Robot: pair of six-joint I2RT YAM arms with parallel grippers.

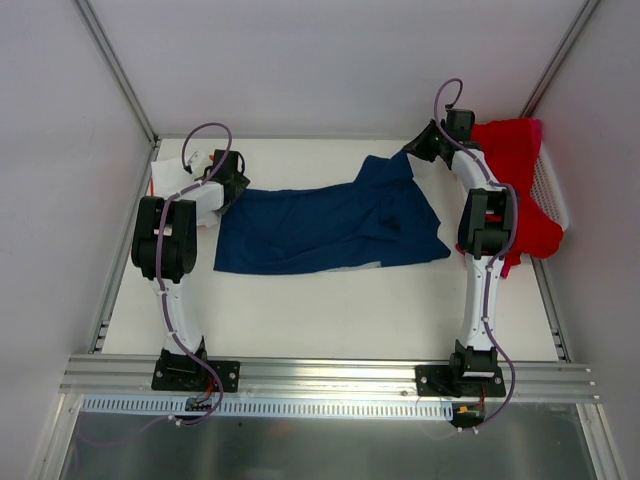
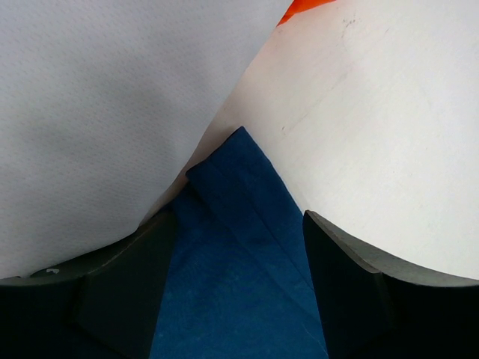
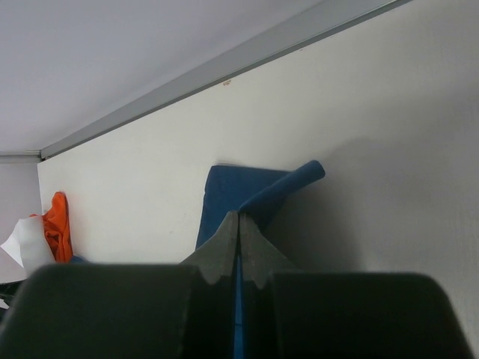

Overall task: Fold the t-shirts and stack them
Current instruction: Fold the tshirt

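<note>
From the top camera I see the navy t-shirt (image 1: 320,225) spread crumpled across the far half of the bench (image 1: 330,310), running from near the far left corner towards the far right corner. The left fingers (image 1: 232,180) sit at its left end, just beside a white t-shirt (image 1: 172,165) in the far left corner. The right fingers (image 1: 418,143) are at its right end, near the far edge, and a red t-shirt (image 1: 515,160) is heaped in the basket (image 1: 553,190) along the right edge. On the left wrist camera the fingers stand wide apart and hold nothing. A hemmed corner of the navy cloth lies on the bench in the gap between them, white cloth bulges in from the left, and a sliver of an orange t-shirt (image 2: 303,6) shows at the top. On the right wrist camera the fingers are pressed together on a thin fold of navy cloth, with the rest of that corner bunched just beyond the tips.
</note>
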